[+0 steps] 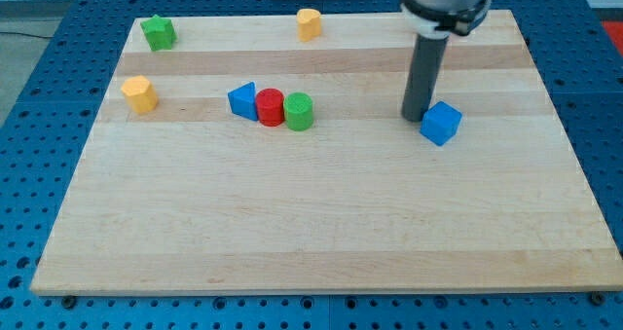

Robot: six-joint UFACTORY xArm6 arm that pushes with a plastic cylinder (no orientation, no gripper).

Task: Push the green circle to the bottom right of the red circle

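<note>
The green circle [299,111] stands on the wooden board, touching the right side of the red circle [270,107]. A blue triangle [242,100] touches the red circle's left side, so the three form a row left of centre. My tip [416,115] is far to the right of that row, just left of and touching or nearly touching a blue cube [441,123]. The dark rod rises from the tip to the view's top.
A green star-like block [158,32] sits at the top left corner. A yellow block [309,23] sits at the top middle. Another yellow block [140,93] sits at the left. The board [321,233] ends in edges over a blue perforated table.
</note>
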